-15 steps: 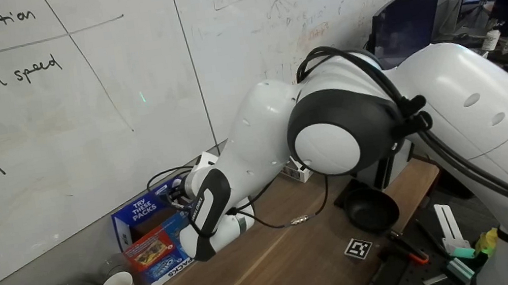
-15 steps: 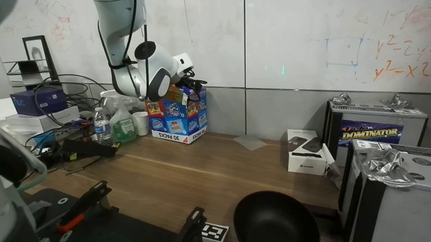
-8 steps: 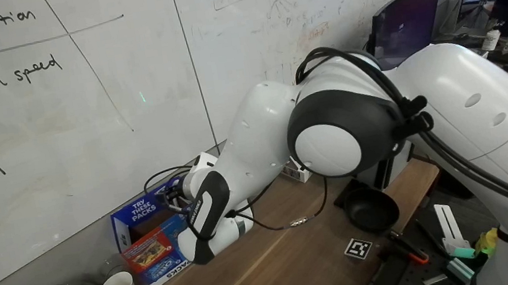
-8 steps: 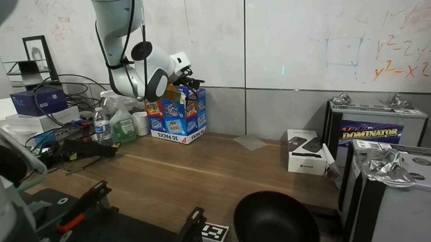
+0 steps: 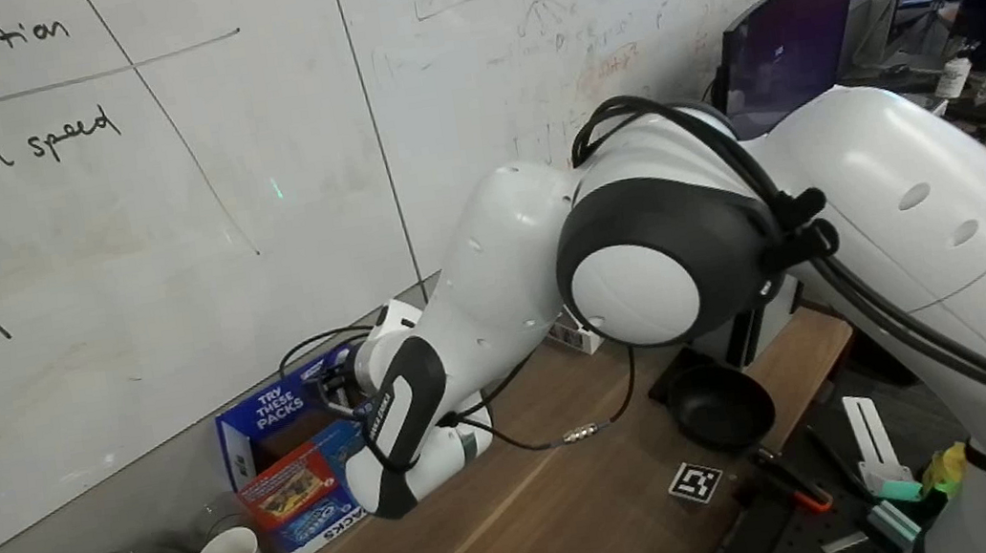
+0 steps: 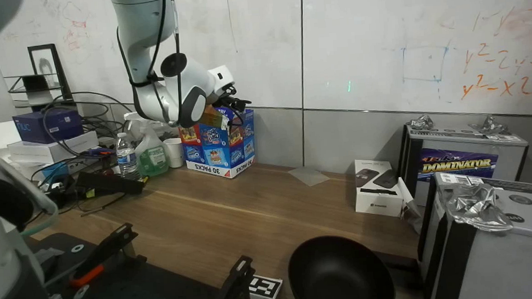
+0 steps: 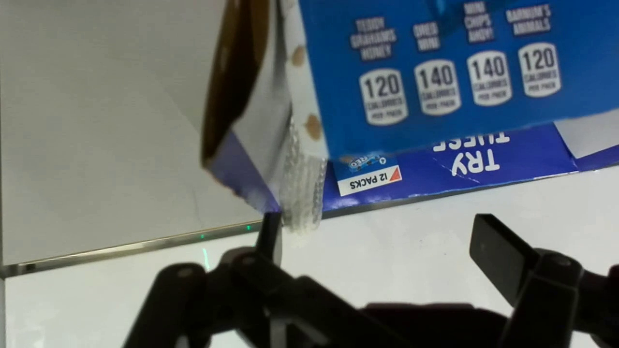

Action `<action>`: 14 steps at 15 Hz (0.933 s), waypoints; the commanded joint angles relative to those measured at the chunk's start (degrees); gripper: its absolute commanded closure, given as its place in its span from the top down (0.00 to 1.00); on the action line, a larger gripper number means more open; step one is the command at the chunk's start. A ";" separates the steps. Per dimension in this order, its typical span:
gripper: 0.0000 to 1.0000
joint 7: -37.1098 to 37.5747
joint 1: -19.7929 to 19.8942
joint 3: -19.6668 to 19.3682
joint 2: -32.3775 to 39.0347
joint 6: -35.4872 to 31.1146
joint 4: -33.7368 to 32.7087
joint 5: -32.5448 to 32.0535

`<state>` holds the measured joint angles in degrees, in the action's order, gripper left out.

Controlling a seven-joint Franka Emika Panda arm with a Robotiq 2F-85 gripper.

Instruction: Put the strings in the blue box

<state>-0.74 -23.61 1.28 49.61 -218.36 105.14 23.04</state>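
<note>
The claw (image 7: 379, 237) shows along the bottom edge, its black fingers (image 7: 503, 256) wide apart, white wall (image 7: 411, 263) visible between. The blue box (image 7: 462, 77) fills the upper right (its calorie labels read 120, 140, 140, 120); beyond it, TRY THESE stands upside down on a darker blue flap (image 7: 527, 162). A clear, ridged strip (image 7: 302, 193) ends near one fingertip; contact is unclear.

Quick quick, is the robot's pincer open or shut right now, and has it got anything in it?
Pincer: wide open, holding nothing.
</note>
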 commanded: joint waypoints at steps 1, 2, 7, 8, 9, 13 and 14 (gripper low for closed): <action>1.00 0.01 0.84 1.23 0.63 0.09 -1.10 -1.80; 1.00 0.22 1.04 1.55 0.71 0.52 -1.16 -2.26; 1.00 1.31 2.23 3.12 0.93 3.01 -1.07 -5.30; 1.00 1.23 2.15 3.01 0.73 3.14 -0.92 -5.43; 1.00 1.17 2.04 2.84 0.52 3.01 -0.69 -5.46; 1.00 -1.18 -0.57 -0.27 -0.96 0.38 0.70 -1.22; 1.00 -2.90 -2.35 -2.27 -2.00 0.80 1.44 2.29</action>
<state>-0.50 -22.69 2.71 50.18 -216.47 105.14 19.60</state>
